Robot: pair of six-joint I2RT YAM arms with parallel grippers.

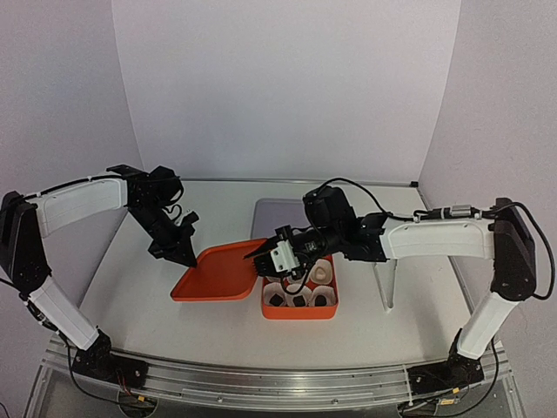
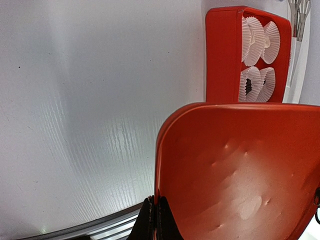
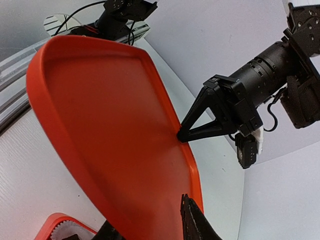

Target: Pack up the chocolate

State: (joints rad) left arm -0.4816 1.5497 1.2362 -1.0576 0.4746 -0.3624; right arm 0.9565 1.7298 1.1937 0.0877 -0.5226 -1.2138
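Observation:
An orange lid [image 1: 218, 272] hangs tilted above the table, held at its left end. My left gripper [image 1: 185, 257] is shut on its left rim; the fingertips [image 2: 150, 220] pinch the edge of the lid [image 2: 240, 165]. My right gripper [image 1: 259, 254] is closing on the right rim, one jaw above and one below the lid [image 3: 100, 115]. The left gripper [image 3: 182, 135] also shows in the right wrist view. An orange box [image 1: 300, 312] of white paper cups [image 2: 255, 35] sits under the right gripper. Dark chocolate [image 1: 275, 300] and a cream lump [image 1: 324, 273] lie in cups.
A clear plastic tool [image 1: 387, 279] stands right of the box, also in the left wrist view [image 2: 299, 20]. A pale flat sheet [image 1: 277, 213] lies behind the box. The metal rail [image 1: 278, 383] runs along the table's near edge.

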